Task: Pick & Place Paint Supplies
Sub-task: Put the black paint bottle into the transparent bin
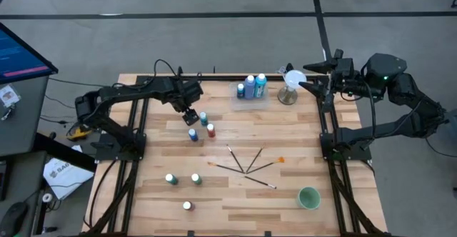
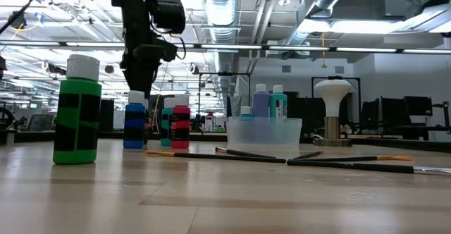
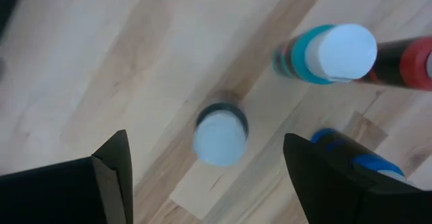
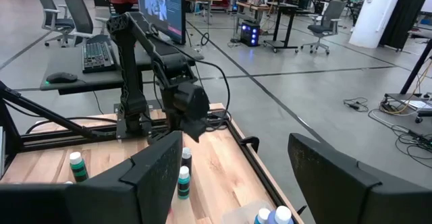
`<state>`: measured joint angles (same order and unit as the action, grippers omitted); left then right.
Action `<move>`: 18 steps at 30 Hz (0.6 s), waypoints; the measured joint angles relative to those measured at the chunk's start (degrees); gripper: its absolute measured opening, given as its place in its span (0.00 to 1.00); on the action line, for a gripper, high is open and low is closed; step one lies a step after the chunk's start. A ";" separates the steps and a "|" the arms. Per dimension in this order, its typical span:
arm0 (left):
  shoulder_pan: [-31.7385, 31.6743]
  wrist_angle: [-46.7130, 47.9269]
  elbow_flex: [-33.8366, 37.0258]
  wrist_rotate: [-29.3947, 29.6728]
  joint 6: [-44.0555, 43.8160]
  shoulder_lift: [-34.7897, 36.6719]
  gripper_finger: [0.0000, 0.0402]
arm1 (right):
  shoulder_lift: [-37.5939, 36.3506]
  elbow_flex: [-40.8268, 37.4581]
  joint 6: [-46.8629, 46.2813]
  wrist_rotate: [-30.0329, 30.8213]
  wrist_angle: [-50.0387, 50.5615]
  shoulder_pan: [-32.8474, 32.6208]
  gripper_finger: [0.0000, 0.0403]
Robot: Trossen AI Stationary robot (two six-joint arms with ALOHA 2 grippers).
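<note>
My left gripper (image 1: 189, 114) hangs open, pointing down, above a small dark bottle with a white cap (image 3: 219, 136), which stands upright on the table between the two fingers, untouched. Close by stand a teal bottle (image 3: 331, 52), a red bottle (image 1: 211, 130) and a blue bottle (image 1: 193, 133). Two green bottles (image 1: 171, 179) (image 1: 196, 179) and another red one (image 1: 187, 205) stand nearer the front. Several thin brushes (image 1: 246, 165) lie crossed at mid-table. My right gripper (image 4: 236, 183) is open, held high at the far right.
A clear tub (image 1: 250, 94) holding blue and teal bottles stands at the far edge, with a white-topped stand (image 1: 289, 87) beside it. A round green cup (image 1: 308, 198) sits at the front right. Bare wood lies at the table's left and near middle.
</note>
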<state>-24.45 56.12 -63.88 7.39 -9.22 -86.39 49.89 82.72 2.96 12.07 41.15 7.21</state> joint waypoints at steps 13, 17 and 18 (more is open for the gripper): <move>-0.11 0.42 0.02 -1.72 1.91 -0.89 0.50 | 0.00 0.00 0.02 0.00 0.01 0.01 0.66; -0.11 -0.04 0.02 -1.67 3.05 -0.85 0.46 | 0.00 0.00 0.02 0.00 0.01 0.00 0.66; -0.23 -0.04 0.02 -1.65 3.26 -0.85 0.46 | 0.00 0.00 0.02 0.00 0.01 0.00 0.66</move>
<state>-24.67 56.08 -63.86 5.74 -5.96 -87.24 49.89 82.72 2.98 12.08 41.17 7.21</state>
